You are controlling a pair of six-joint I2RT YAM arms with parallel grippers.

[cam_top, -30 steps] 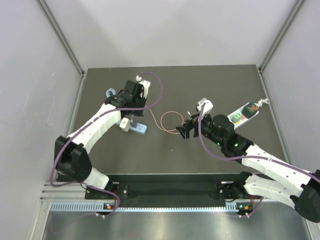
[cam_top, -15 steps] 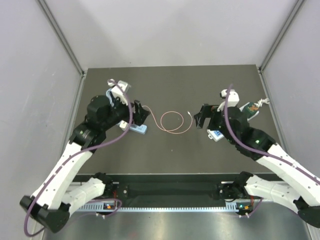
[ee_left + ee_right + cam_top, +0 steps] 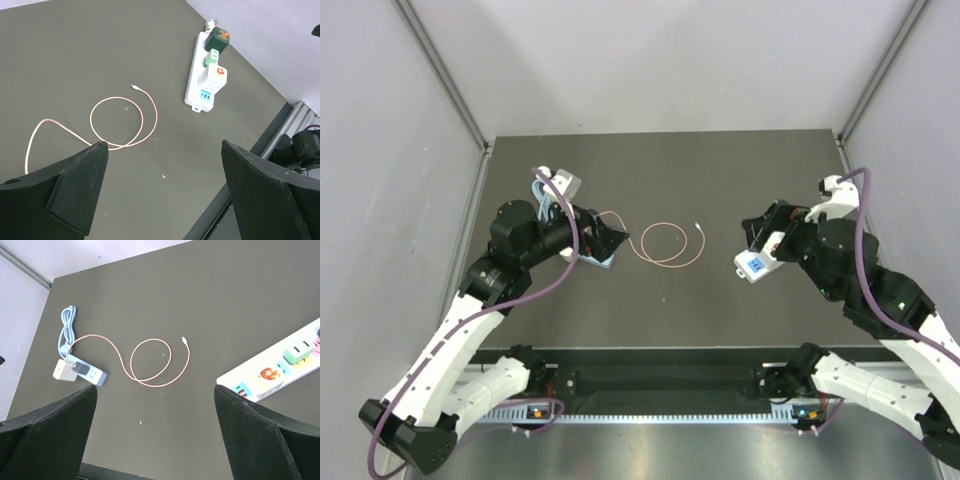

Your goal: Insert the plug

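The plug (image 3: 78,368), a small dark grey head, sits on the left end of a short light-blue power strip (image 3: 88,373), beside a white cube adapter (image 3: 62,371). Its pink cable (image 3: 150,362) loops across the dark mat and ends in a white tip (image 3: 184,340). In the top view the cable loop (image 3: 665,243) lies mid-table, and the strip (image 3: 601,262) is mostly hidden under my left gripper (image 3: 608,240). That gripper (image 3: 164,145) is open and empty above the mat. My right gripper (image 3: 155,387) is open and empty too, off to the right (image 3: 760,232).
A long white power strip (image 3: 201,86) (image 3: 754,266) with green, dark and white adapters lies at the right, partly under my right arm. A light-blue cable (image 3: 67,326) is bundled behind the short strip. Grey walls enclose the table on three sides.
My left gripper has opened and drawn back over the short strip. My right arm has drawn back to the right, away from the cable loop.
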